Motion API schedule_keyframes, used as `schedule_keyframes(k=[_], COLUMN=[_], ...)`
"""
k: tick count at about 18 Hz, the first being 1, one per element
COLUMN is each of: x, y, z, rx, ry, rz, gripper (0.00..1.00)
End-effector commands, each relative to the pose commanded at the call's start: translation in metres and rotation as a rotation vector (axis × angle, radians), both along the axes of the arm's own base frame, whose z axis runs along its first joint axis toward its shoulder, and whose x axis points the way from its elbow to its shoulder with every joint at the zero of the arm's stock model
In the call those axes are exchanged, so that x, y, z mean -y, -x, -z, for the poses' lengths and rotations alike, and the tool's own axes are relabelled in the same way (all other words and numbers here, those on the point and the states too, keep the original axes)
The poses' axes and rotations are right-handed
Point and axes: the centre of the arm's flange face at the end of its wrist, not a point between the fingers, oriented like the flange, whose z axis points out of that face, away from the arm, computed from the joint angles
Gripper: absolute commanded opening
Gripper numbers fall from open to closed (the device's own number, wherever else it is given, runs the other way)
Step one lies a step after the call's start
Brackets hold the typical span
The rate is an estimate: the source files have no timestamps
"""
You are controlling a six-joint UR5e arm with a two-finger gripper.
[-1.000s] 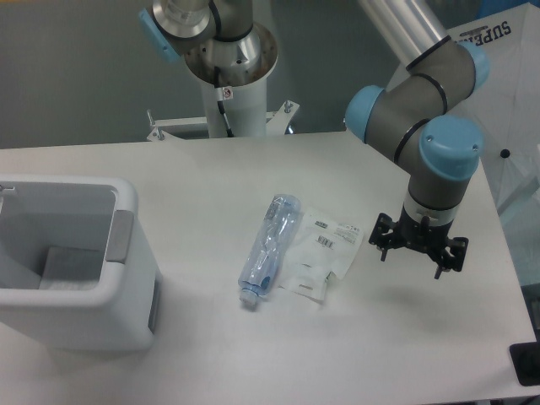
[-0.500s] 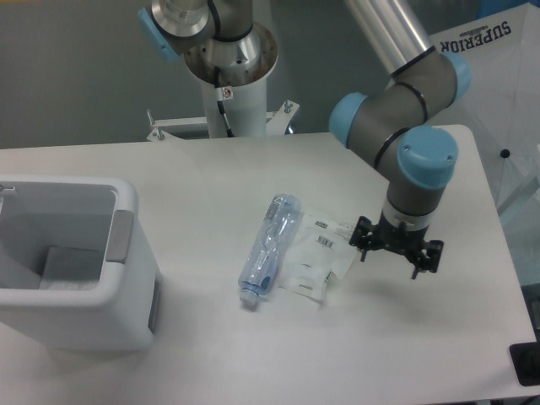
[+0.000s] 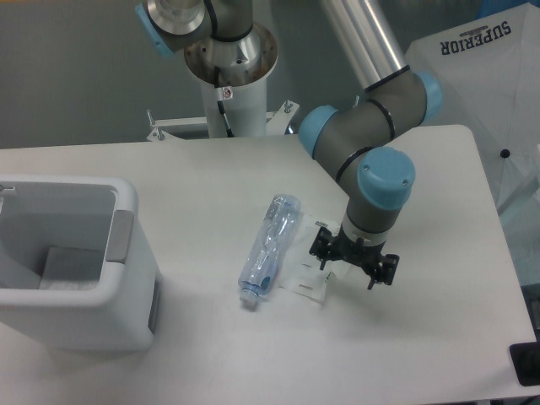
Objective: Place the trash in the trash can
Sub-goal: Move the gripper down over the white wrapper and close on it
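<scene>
Clear bluish plastic marks the bottle (image 3: 270,249), which lies on its side near the middle of the tabletop (image 3: 211,177), its cap end pointing toward the front edge and its base toward the back edge, slightly slanted. Just beside it on the right, touching or nearly touching it, lies the thin packet (image 3: 308,274), white and clear; much of it is covered by the arm's wrist, so only its lower left part shows plainly, and some printed label marks on it still show. Both pieces of trash are still on the table, well apart from the trash can (image 3: 126,253).

That trash can, boxy and white with rounded corners and a thick rim, stands at the front left corner of the tabletop, its grey side panel (image 3: 123,234) facing the bottle. Its opening is up; something pale lies at its bottom, too dim to name.

The gripper (image 3: 353,263) hangs over the right part of the packet, between the bottle and the right edge of the table. Black prongs stick out from the wrist flange, but the fingers point away from the camera under the grey and blue wrist, spread apart and not touching the packet.

Beyond the back edge stands the white pedestal (image 3: 228,93) of the arm's mount, and at the upper right a white sheet (image 3: 498,67) printed with dark letters
</scene>
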Motion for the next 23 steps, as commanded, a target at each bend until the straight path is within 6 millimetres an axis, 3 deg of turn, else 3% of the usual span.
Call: schedule_keyframes(k=[5, 6, 8, 10, 19, 23], x=[-0.003, -0.002, -0.002, 0.0, -0.003, -0.006], y=[-0.011, -0.012, -0.014, -0.016, -0.005, 0.015], z=[0.018, 0.021, 0.02, 0.026, 0.002, -0.044], rx=[0.027, 0.033, 0.034, 0.04, 0.001, -0.067], ry=[0.024, 0.026, 0.027, 0.037, 0.005, -0.041], rz=[0.011, 0.012, 0.014, 0.015, 0.018, 0.004], gripper=[0.83, 0.72, 0.32, 0.0, 0.0, 0.0])
